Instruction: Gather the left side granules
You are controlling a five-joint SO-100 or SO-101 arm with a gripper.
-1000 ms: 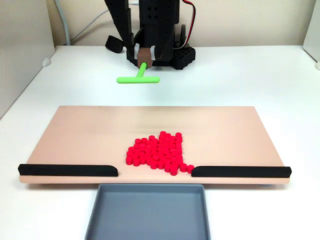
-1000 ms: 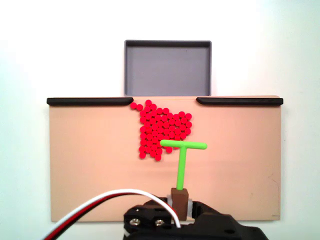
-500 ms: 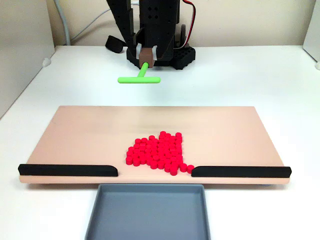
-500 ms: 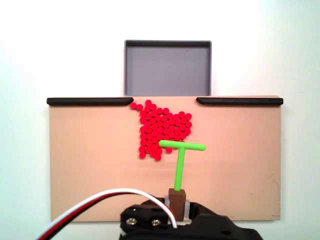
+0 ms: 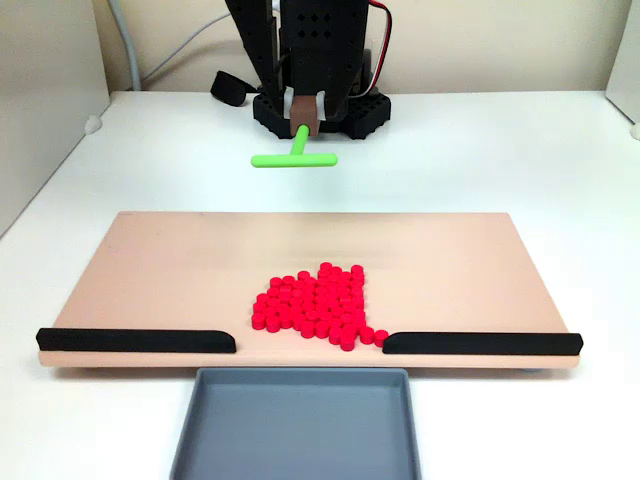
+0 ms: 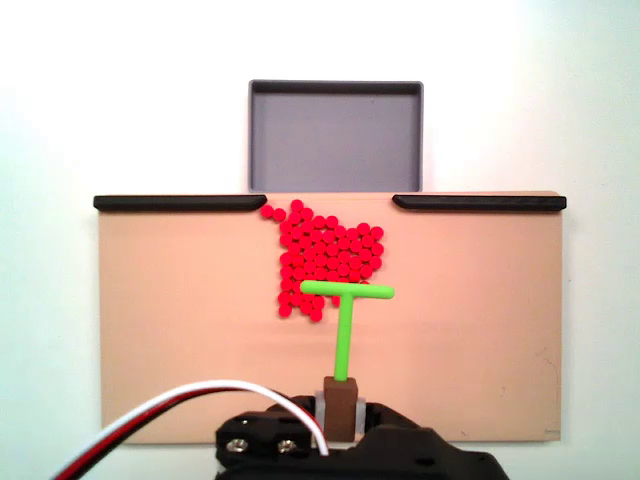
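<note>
The granules [image 5: 315, 303] are a heap of small bright red cylinders on the middle of the tan board [image 5: 180, 260], touching the gap between two black rails. In the view from above, the granules [image 6: 325, 255] spread from the gap toward the arm. My gripper [image 5: 303, 113] is shut on a brown block that carries the green T-shaped stick [image 5: 294, 159], held in the air above the board. From above, the gripper [image 6: 339, 408] sits at the bottom edge, and the stick's crossbar [image 6: 346, 292] lies across the heap's near edge.
Two black rails [image 5: 135, 340] [image 5: 480, 343] line the board's front edge, with a gap between them. A grey tray [image 5: 297, 425] sits just beyond that gap, also seen from above as the tray [image 6: 335, 135]. The arm's black base [image 5: 320, 110] stands behind the board, with red, white and black cables.
The gripper and green stick have shifted sideways: right in the front view, left in the view from above. The granules have not moved.
</note>
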